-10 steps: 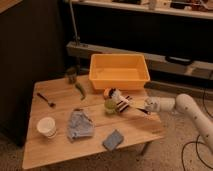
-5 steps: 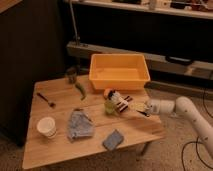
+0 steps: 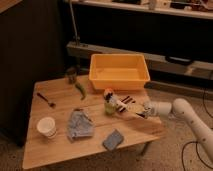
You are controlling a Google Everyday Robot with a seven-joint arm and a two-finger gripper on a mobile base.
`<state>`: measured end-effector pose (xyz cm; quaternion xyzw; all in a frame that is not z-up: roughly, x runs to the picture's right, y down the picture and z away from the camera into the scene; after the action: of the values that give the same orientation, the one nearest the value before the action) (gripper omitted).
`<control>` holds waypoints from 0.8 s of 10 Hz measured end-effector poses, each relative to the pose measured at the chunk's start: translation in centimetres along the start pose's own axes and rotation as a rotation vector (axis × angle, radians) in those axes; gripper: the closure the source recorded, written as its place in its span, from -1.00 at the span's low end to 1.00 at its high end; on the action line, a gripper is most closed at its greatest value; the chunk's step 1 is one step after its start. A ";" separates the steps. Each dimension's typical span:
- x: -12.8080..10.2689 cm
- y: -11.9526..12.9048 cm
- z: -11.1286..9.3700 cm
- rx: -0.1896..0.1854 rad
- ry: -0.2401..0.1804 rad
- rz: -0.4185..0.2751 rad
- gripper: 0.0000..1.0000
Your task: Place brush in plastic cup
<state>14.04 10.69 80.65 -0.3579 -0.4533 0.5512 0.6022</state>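
The brush (image 3: pixel 125 105), cream with black bristles, lies slanted just above the table at right of centre. Its left end sits at or over the small lime-green plastic cup (image 3: pixel 109 108); I cannot tell whether it is inside. My gripper (image 3: pixel 144 110) comes in from the right on the white arm (image 3: pixel 182 111) and is shut on the brush's right end. Something orange (image 3: pixel 107 92) shows just above the cup's rim.
A yellow bin (image 3: pixel 119 71) stands at the table's back. A white paper cup (image 3: pixel 46 126), a crumpled blue-grey cloth (image 3: pixel 80 124) and a blue sponge (image 3: pixel 113 140) lie in front. A dark cup (image 3: pixel 71 75), a green object (image 3: pixel 81 90) and a dark utensil (image 3: pixel 47 100) lie at the left.
The arm has slid a little to the left and down with the brush, bringing the brush's far end closer onto the green cup.
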 end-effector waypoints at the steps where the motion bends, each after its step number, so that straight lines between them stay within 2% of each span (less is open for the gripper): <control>1: 0.3 0.0 0.2 -0.006 -0.001 0.001 1.00; 4: 1.1 0.0 0.4 -0.003 0.007 0.010 1.00; 6: 1.8 -0.5 -0.4 0.015 -0.009 0.043 1.00; 8: 2.3 -0.6 -0.6 0.016 -0.016 0.056 1.00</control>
<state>14.77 12.88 81.36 -0.3611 -0.4437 0.5742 0.5857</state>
